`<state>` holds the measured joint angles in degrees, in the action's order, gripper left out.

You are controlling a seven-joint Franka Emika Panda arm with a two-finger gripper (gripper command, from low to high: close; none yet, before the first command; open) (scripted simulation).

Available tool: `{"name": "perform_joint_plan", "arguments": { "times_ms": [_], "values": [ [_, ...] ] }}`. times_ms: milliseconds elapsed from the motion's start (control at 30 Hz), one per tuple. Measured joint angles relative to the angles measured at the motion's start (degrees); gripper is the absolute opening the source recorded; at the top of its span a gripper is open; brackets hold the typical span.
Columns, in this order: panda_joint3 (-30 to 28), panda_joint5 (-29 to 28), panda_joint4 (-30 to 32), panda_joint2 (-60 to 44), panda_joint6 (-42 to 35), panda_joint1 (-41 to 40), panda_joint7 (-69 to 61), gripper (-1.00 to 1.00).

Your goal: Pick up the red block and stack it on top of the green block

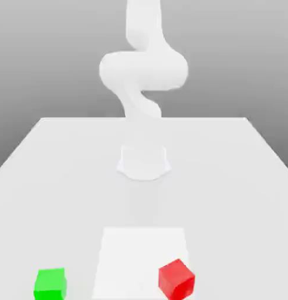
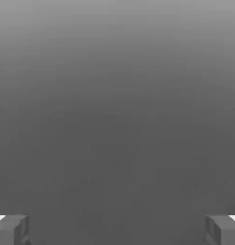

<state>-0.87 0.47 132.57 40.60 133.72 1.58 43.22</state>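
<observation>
The gripper (image 2: 117, 229) stands with its fingers wide apart. In the hand view one grey fingertip (image 2: 11, 229) sits at one lower corner and the other at the opposite corner, with a broad gap between them. Nothing lies in that gap; beyond the fingertips there is a plain grey gradient, and no block comes near them.

In the exterior view the white arm (image 1: 143, 67) rises from a round base (image 1: 144, 162) set on the white bench (image 1: 52, 176). The arm curls into a thick bend above the base and runs up out of the picture's top, so where its gripper hangs over the bench cannot be told from that view.

Both blocks rest on the bench, well away from the gripper and untouched by it. The red block (image 1: 176, 279) sits at the near edge, toward the exterior view's right, turned so that a corner faces the camera. It stands mostly inside the right rim of a brighter square patch (image 1: 140, 258) on the bench surface, in front of the arm's base. The green block (image 1: 50, 283) sits at the near edge toward the exterior view's left, squarer to the camera, outside that patch. The two blocks are well apart, with part of the patch between them, and neither is stacked on the other.
</observation>
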Motion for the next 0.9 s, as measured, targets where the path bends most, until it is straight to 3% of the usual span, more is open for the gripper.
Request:
{"name": "perform_joint_plan", "arguments": {
  "times_ms": [533,900],
  "values": [
    [-2.33,3.57,4.99,-33.63,12.19,6.98,-17.22,0.00],
    [-1.52,1.21,7.42,-56.23,22.21,8.51,-24.07,0.00]
  ]
}}
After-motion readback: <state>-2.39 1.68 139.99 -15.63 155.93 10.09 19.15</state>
